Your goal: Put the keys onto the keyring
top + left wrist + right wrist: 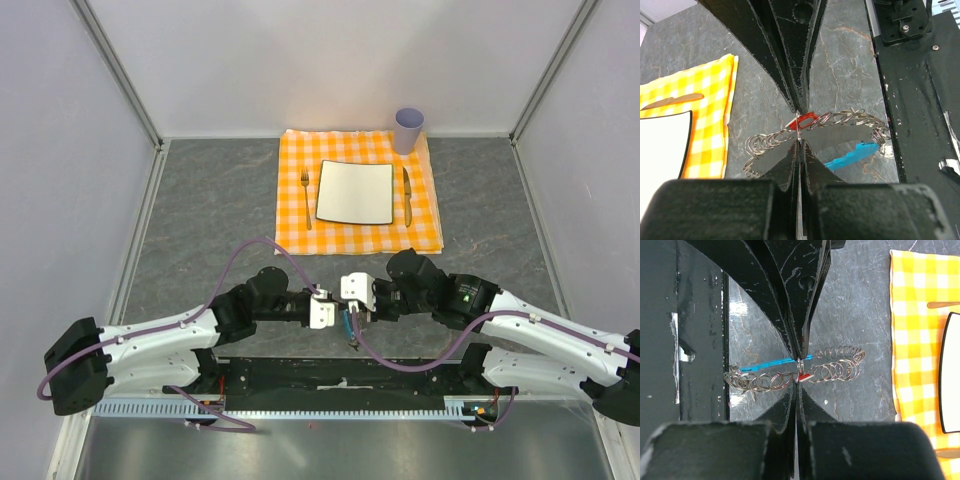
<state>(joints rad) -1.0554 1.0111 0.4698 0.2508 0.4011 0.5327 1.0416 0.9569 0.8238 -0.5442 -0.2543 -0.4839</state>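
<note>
Limp, light keyring [840, 371] of stiff, slippery wire loops, mid-frame against the bench [855, 305], nipped at one loop by the fully closed right claw [799, 371]; the closed left claw [799, 127] apparently pinches the tiny red-headed key [807, 119] by its blade.

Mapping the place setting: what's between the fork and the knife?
The white square plate sits between fork and knife on the checkered cloth, seen in the top view.
</note>
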